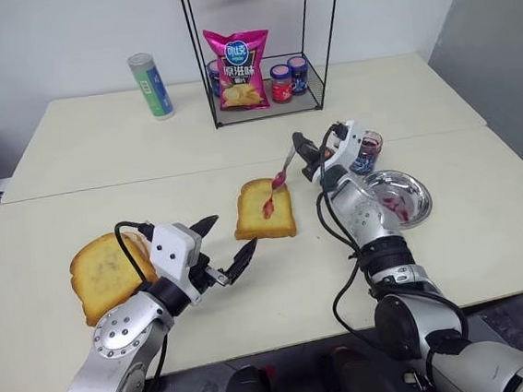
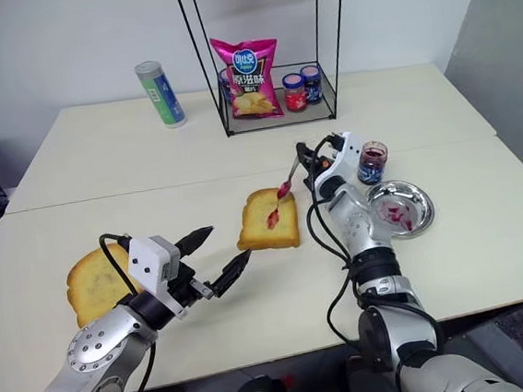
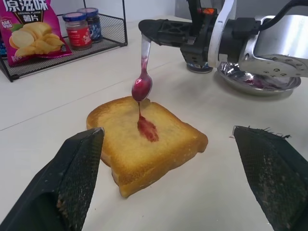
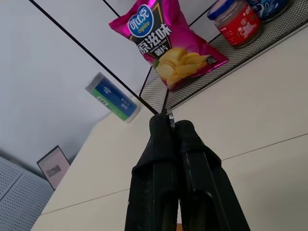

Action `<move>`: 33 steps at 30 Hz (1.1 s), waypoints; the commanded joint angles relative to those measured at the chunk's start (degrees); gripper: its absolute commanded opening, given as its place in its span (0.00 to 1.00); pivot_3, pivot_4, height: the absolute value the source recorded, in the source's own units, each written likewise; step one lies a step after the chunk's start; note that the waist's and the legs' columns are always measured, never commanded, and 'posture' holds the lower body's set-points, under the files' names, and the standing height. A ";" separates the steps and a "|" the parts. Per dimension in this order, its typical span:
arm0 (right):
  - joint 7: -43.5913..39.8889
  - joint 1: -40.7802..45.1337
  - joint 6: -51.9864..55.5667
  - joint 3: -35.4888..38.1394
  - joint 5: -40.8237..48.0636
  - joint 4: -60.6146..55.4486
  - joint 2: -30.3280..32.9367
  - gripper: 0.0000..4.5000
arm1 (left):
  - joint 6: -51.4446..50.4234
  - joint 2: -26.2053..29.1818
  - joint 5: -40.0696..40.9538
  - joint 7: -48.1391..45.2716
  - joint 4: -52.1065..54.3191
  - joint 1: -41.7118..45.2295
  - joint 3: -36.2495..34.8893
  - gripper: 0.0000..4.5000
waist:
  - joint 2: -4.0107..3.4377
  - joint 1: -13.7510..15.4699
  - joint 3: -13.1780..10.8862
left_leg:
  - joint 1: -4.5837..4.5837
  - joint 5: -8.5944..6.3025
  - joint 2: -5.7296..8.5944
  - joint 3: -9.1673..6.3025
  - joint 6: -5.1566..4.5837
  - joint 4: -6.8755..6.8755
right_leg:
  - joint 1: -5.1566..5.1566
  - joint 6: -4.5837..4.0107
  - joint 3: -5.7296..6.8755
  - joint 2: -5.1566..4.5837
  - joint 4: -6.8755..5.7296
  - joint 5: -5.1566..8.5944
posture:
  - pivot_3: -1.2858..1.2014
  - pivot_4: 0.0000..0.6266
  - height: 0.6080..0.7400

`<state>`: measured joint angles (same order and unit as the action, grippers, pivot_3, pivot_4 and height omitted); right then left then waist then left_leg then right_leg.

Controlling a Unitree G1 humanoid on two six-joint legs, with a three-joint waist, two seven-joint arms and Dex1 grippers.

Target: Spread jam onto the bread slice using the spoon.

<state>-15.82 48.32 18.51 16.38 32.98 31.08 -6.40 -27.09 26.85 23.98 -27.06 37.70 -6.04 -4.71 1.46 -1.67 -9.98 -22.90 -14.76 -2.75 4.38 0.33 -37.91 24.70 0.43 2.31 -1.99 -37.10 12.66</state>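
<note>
The bread slice [image 1: 265,210] lies flat in the middle of the table, with a streak of red jam [image 3: 147,129] on its top. My right gripper [image 1: 299,144] is shut on the handle of the spoon [image 1: 281,177], just behind and right of the slice. The spoon slants down, and its jam-coated bowl [image 3: 142,88] hovers just above the slice's far part, a thin thread of jam dripping to the streak. The jam jar [image 1: 367,152] stands right of that gripper. My left gripper [image 1: 224,244] is open, well above the table in front and left of the slice, holding nothing.
A round steel dish [image 1: 413,207] smeared with jam sits right of the slice. A larger toast [image 1: 107,274] lies at the near left. At the back, a wire rack [image 1: 267,112] holds a crisps bag and three small jars; a green-blue can [image 1: 151,86] stands left of it.
</note>
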 commanded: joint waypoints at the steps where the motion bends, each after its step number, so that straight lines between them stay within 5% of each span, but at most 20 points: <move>1: -1.51 -0.67 5.17 -0.26 3.70 -5.01 -0.66 0.00 | 0.81 0.26 0.27 -0.42 1.26 0.25 -0.16 1.00 | 0.00 0.00 0.00 | 0.00 0.00 0.00 0.00 0.00 0.00 | 0.00 0.00 0.00 0.00 0.00 0.00 | 0.52 0.24 1.00; 9: -2.35 -4.03 1.94 -3.24 -1.40 -0.37 -0.87 0.00 | 0.86 0.57 -0.05 -0.54 1.67 -0.06 -0.08 1.00 | 0.00 -0.01 0.00 | -0.01 0.00 0.03 0.02 0.00 -0.01 | 0.00 0.00 -0.01 -0.03 0.02 0.00 | 0.52 0.24 1.00; 24: 2.75 2.68 -9.90 1.54 -2.76 9.53 -0.84 0.00 | 1.34 0.49 -0.34 -0.85 0.26 1.34 0.50 1.00 | 0.00 -0.01 0.00 | 0.01 0.00 0.01 0.01 0.00 0.01 | -0.01 0.00 0.00 0.02 0.02 0.00 | 0.52 0.24 1.00; 33: 2.74 0.18 -0.22 1.34 2.33 -1.30 -1.41 0.00 | 1.68 0.21 -0.55 -1.36 -0.58 2.13 0.76 1.00 | -0.01 -0.01 0.00 | -0.01 0.00 0.01 0.00 0.00 0.01 | 0.00 0.00 0.00 -0.04 0.02 0.00 | 0.52 0.24 1.00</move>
<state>-12.47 48.85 15.32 18.09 32.93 35.28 -7.26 -26.80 27.18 23.54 -28.22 35.98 -4.31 -4.15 1.45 -1.68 -9.99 -22.91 -14.76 -2.75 4.38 0.33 -37.88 24.70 0.44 2.31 -2.03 -37.08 12.66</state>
